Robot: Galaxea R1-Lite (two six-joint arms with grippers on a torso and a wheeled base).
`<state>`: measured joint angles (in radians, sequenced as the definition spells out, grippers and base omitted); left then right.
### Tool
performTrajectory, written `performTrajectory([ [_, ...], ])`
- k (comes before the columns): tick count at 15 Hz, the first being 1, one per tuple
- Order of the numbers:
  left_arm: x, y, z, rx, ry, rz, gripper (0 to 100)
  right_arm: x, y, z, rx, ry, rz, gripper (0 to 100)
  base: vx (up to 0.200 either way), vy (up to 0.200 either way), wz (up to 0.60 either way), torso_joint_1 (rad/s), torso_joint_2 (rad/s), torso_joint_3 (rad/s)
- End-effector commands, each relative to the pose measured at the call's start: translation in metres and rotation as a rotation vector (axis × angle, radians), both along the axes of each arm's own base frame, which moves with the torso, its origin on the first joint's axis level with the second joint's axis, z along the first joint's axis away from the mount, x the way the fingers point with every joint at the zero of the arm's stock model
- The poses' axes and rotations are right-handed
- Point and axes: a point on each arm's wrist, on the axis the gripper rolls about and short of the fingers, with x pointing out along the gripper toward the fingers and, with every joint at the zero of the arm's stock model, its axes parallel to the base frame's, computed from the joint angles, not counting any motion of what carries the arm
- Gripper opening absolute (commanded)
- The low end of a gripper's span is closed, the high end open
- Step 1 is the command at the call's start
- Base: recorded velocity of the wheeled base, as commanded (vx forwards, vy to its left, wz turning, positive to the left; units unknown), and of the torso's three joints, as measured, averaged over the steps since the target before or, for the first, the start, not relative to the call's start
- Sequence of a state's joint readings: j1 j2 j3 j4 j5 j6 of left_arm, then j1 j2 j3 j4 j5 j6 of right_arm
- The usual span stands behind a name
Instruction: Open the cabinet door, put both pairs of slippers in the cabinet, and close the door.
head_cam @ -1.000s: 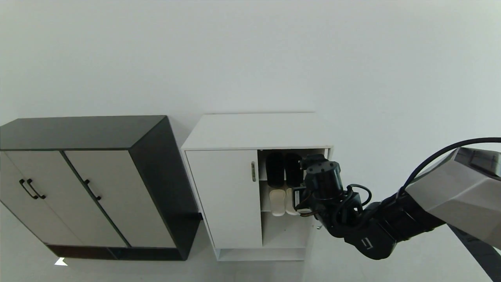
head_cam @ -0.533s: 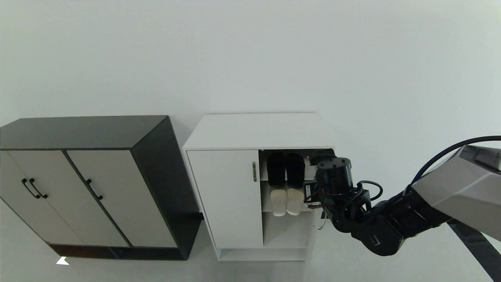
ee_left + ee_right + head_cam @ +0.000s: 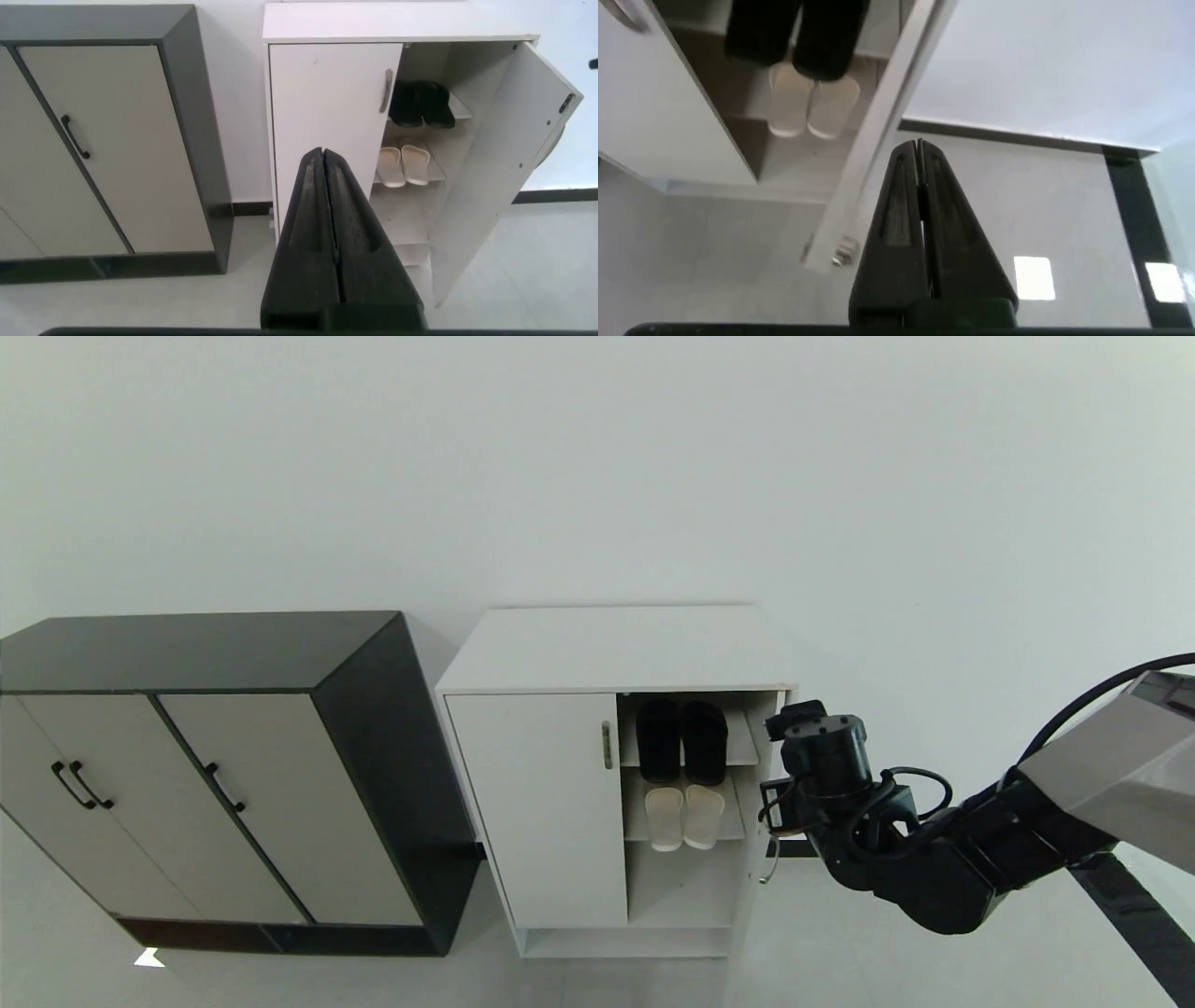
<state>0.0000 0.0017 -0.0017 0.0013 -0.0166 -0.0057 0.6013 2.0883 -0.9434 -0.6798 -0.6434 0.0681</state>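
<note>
Door of white stiff board (image 3: 505, 168) probably swings lightly; push it near the free edge. Right tool (image 3: 920, 147) is pressed together.

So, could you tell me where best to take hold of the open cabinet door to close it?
Probably the small metal handle near the free edge of the open door. It sits on the outer face, which faces the robot's right, so the right gripper, jaws now shut, should come from there.
</note>
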Motion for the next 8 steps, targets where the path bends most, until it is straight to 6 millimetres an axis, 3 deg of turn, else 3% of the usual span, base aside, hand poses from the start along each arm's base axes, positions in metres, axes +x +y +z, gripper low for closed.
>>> performTrajectory([
  [1,0.0,0.0,0.0,0.0,0.0,0.0,0,0.002,-0.002,-0.006,-0.01,0.02,-0.005,0,0.0,0.0,0.0,0.0,0.0,0.0],
  [4,0.0,0.0,0.0,0.0,0.0,0.001,0,0.005,0.0,-0.021,-0.018,0.057,0.016,0,0.0,0.0,0.0,0.0,0.0,0.0],
  [8,0.0,0.0,0.0,0.0,0.0,0.001,0,0.008,0.006,-0.024,0.069,0.073,0.088,0,0.0,0.0,0.0,0.0,0.0,0.0],
])
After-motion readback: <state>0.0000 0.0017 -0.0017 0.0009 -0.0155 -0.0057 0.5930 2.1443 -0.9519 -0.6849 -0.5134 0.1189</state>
